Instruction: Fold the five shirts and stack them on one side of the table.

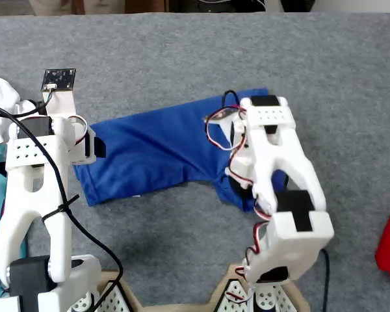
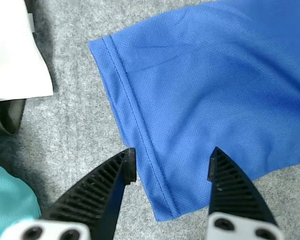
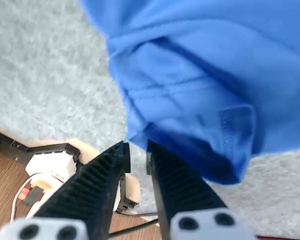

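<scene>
Right hand [image 3: 137, 146] part open at blue shirt [image 3: 190, 75]; left hand [image 2: 172, 152] open above its hem.

High camera looks down on the table [image 1: 182, 45]; both wrist cameras closely face the blue shirt [image 1: 156, 149].

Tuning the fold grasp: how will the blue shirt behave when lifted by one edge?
Likely floppy: the blue shirt creases and bunches by the right gripper. Probably light: thin mesh-like knit under the left gripper. It may drag rather than slide on the fuzzy grey table cover.
</scene>
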